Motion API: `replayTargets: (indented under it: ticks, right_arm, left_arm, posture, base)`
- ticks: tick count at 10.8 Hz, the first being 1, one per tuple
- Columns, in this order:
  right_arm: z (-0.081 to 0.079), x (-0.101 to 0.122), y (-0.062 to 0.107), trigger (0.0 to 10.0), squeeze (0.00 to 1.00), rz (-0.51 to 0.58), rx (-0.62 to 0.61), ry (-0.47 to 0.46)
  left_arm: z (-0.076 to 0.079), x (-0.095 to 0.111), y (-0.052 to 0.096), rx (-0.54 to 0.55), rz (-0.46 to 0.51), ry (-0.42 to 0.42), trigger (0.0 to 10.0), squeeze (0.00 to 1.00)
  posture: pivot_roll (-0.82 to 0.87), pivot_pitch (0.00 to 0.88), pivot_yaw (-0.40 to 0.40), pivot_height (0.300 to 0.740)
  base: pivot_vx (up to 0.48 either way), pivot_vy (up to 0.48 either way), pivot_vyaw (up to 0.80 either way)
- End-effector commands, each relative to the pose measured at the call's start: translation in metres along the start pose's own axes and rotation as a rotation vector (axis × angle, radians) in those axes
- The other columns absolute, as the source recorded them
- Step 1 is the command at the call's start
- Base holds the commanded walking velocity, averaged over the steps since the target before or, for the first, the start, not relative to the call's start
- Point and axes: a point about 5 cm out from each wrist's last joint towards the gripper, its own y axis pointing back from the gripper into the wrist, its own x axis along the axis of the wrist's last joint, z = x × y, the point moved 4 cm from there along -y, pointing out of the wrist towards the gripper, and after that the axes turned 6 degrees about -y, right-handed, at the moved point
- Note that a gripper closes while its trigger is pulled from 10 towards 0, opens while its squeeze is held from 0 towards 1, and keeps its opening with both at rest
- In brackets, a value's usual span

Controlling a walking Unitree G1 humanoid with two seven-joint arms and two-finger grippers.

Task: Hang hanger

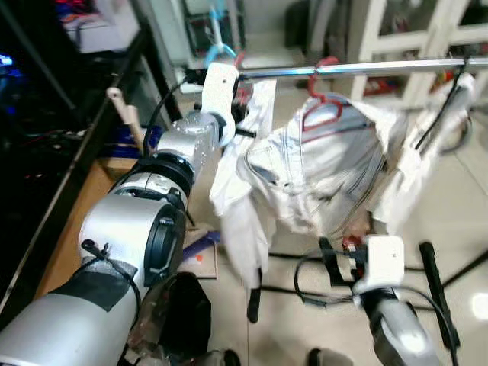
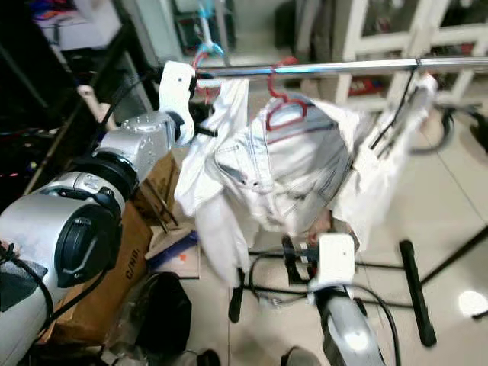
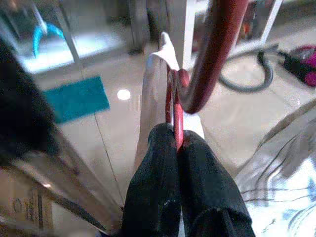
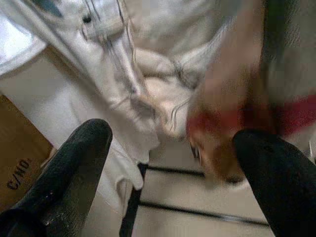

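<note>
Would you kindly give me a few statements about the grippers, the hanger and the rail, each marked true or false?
1. The left gripper is shut on a red hanger. True.
2. The right gripper is shut on the white shirt. False: its fingers stand wide apart, below the shirt.
3. A white shirt hangs from the silver metal rail. True.
4. The left gripper hangs low near the floor. False: it is raised beside the rail.
5. A brown cardboard box sits on the robot's left. True.
</note>
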Motion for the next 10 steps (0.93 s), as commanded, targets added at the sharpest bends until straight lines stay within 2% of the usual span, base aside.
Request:
replayTargets:
  ticks: [1,2,3,5,6,10]
  right_arm:
    - [-0.007,0.004,0.002,10.0,0.00,0.005,0.014,-0.001]
    - [-0.007,0.004,0.003,10.0,0.00,0.003,0.012,-0.002]
    - [-0.007,0.004,0.005,10.0,0.00,-0.004,0.010,-0.003]
    - [-0.008,0.001,0.007,10.0,0.00,-0.019,0.012,-0.007]
    - [-0.008,0.001,0.005,10.0,0.00,-0.025,0.017,-0.008]
    - [-0.011,0.004,-0.006,10.0,0.00,-0.025,0.035,-0.006]
  left_arm:
    - [-0.009,-0.014,0.002,0.040,-0.058,0.042,10.0,0.00]
    - [-0.011,-0.022,0.003,0.057,-0.082,0.076,10.0,0.00]
    - [-0.013,-0.033,0.004,0.076,-0.108,0.146,10.0,0.00]
    - [-0.006,-0.049,0.004,0.046,-0.157,0.176,10.0,0.00]
    - [0.002,-0.057,0.004,0.001,-0.186,0.200,10.0,0.00]
    - [0.021,-0.063,0.003,-0.096,-0.199,0.278,10.0,0.00]
  posture:
    - [-0.27,0.145,0.188,0.740]
    - [-0.27,0.149,0.187,0.740]
    - [-0.27,0.154,0.186,0.740]
    - [-0.27,0.150,0.179,0.740]
    - [-0.26,0.144,0.175,0.740]
    - [-0.22,0.114,0.168,0.740]
  base:
    - [0.000,0.000,0.00]
    - [0.000,0.000,0.00]
    - [0.000,0.000,0.00]
    - [0.000,0.000,0.00]
    - [0.000,0.000,0.00]
    - [0.000,0.000,0.00]
